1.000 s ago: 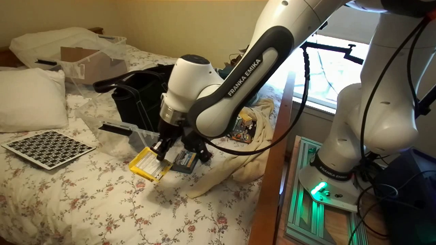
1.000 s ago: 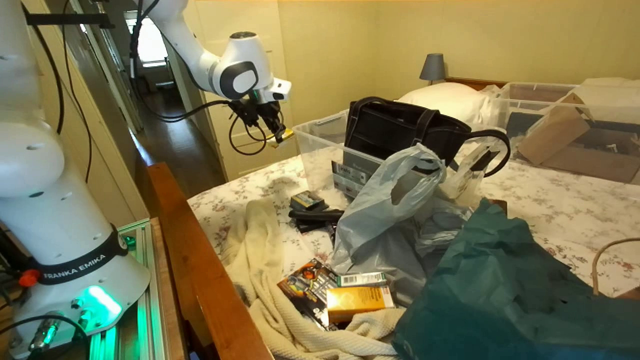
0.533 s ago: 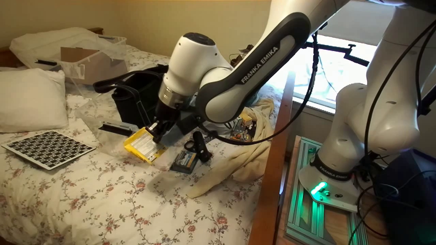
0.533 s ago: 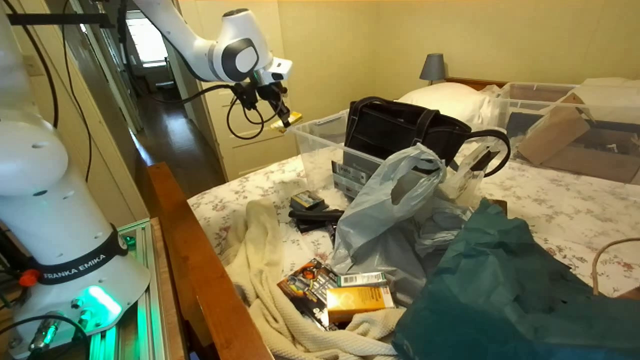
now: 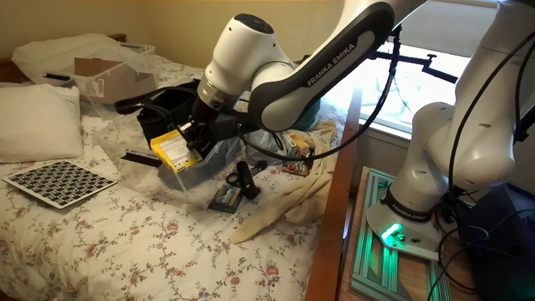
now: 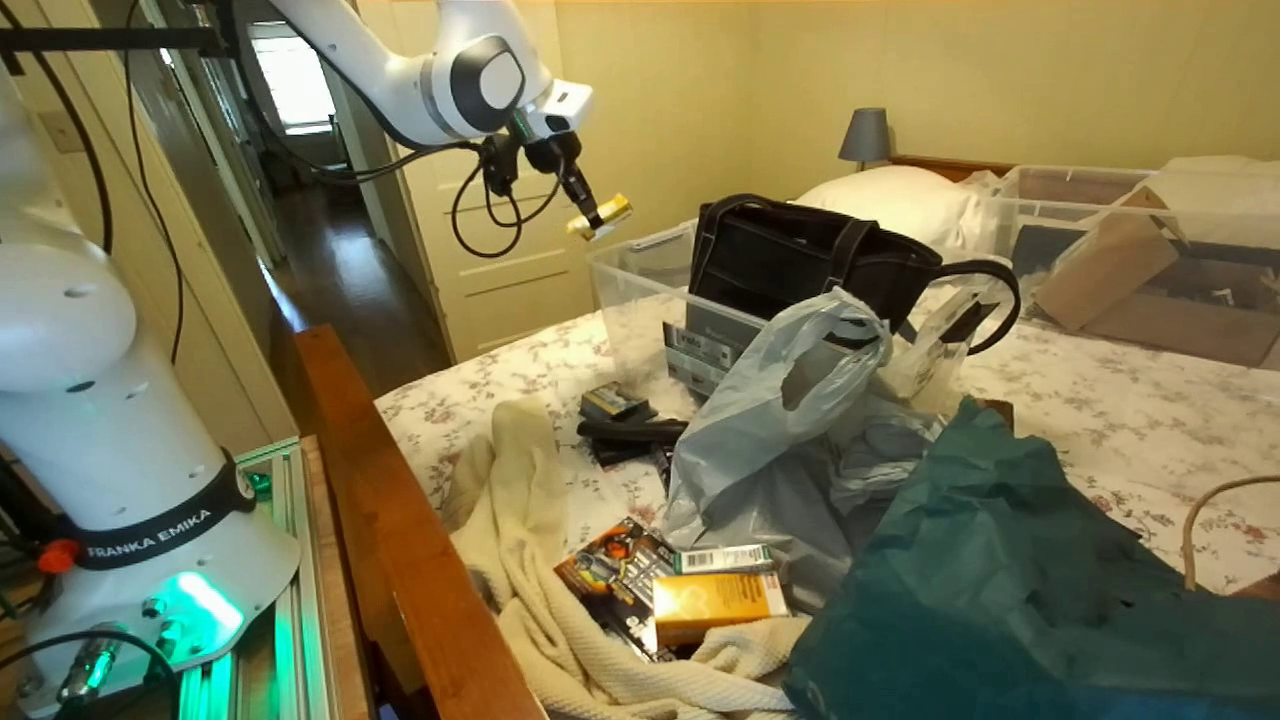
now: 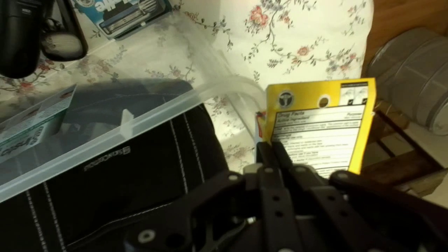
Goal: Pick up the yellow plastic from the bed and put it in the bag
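Observation:
The yellow plastic (image 5: 173,149) is a flat yellow packet with a white printed panel. It shows in both exterior views (image 6: 617,208) and in the wrist view (image 7: 315,119). My gripper (image 7: 272,145) is shut on its edge and holds it tilted in the air above the bed (image 5: 200,259). The black bag (image 6: 770,265) stands upright inside a clear plastic bin. In an exterior view the gripper (image 6: 594,218) is to the left of the bag, near the bin's corner. The bag (image 7: 122,182) fills the lower left of the wrist view; its inside is mostly hidden.
The clear bin's rim (image 7: 157,113) lies between the bed surface and the bag. A dark box (image 5: 227,198), black gadgets and a cream cloth (image 6: 520,480) lie nearby. Grey (image 6: 770,450) and teal (image 6: 990,560) bags stand beside the bin. A checkered board (image 5: 60,184) lies on the bed.
My gripper has risen with the yellow plastic in it and moved closer to the bin that holds the black bag. The other things have stayed where they were.

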`<action>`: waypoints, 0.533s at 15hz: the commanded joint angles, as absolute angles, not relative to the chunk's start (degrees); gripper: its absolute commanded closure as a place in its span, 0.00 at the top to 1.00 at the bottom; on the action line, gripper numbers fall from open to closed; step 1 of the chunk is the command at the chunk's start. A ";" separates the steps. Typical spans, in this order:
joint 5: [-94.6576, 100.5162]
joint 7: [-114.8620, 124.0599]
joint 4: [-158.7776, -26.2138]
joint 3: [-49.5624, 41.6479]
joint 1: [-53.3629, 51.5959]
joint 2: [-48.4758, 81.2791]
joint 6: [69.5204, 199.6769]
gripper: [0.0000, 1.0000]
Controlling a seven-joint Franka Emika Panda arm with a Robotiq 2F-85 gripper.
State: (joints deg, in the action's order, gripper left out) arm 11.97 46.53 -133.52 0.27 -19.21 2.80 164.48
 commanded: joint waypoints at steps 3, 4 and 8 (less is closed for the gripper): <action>19.53 58.45 -132.22 -2.76 -18.81 2.08 162.04 0.03; 21.01 61.03 -131.61 -3.35 -18.73 2.07 161.13 0.03; 21.76 63.20 -131.07 -3.71 -18.78 2.08 160.48 0.03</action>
